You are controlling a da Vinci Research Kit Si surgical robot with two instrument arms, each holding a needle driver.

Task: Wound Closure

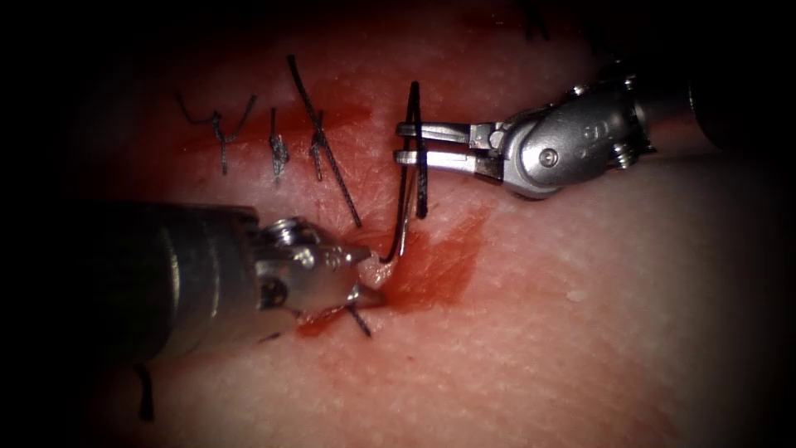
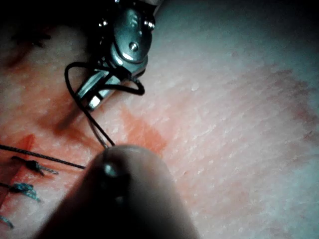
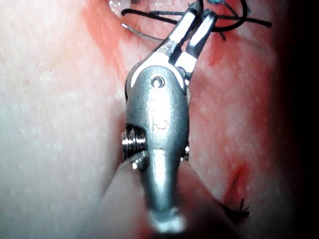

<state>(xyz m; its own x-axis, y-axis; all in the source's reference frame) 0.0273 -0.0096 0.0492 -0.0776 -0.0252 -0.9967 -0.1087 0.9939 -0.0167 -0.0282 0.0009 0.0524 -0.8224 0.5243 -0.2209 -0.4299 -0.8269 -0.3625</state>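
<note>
Left tool fingers stand open at the tissue; right tool fingers, apart, carry looped thread, which may slip off.

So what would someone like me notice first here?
Probably the right pincer, its two prongs slightly apart with black thread looped around them, hovering over the tissue. Next, the left pincer at the red-stained cut, open, not holding the needle. To the left along the cut sit three tied stitches.
</note>
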